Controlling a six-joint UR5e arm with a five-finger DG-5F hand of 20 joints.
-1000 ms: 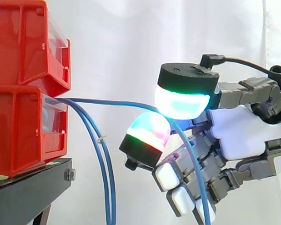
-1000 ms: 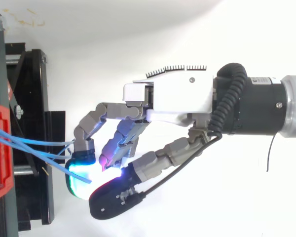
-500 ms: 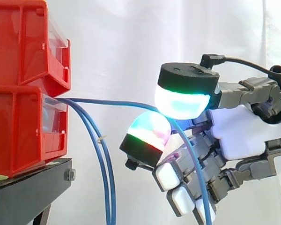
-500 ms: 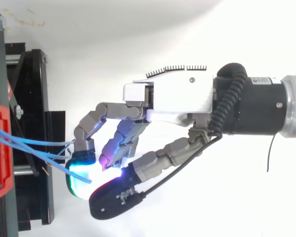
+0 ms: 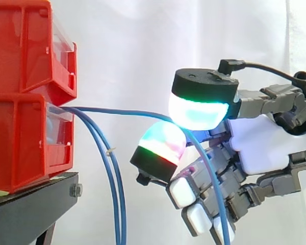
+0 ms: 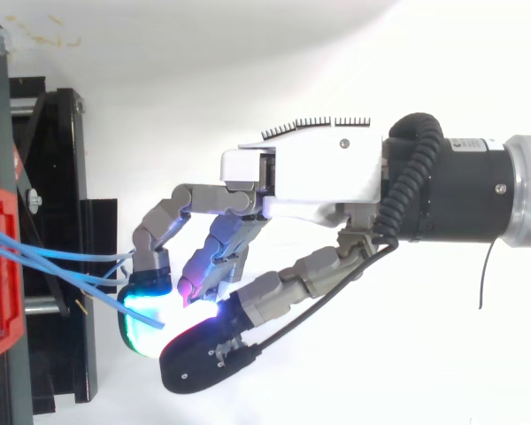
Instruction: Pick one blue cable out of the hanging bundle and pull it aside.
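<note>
Fingers: curled, two glowing pads pinching one cable.
Bundle: hanging left of fingers, apart.
Bins: farther left.

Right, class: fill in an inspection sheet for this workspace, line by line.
Surface: black stand bearing stacked red bins.
Job's things: one blue cable runs level from the lower bin to the hand; hanging cables drop beside the stand.
Clutter: small tan flecks near the stand's corner.
Hand: hand pinches the blue cable between glowing pads.
Cables: the blue ones, as above.
Surroundings: white curtain.
</note>
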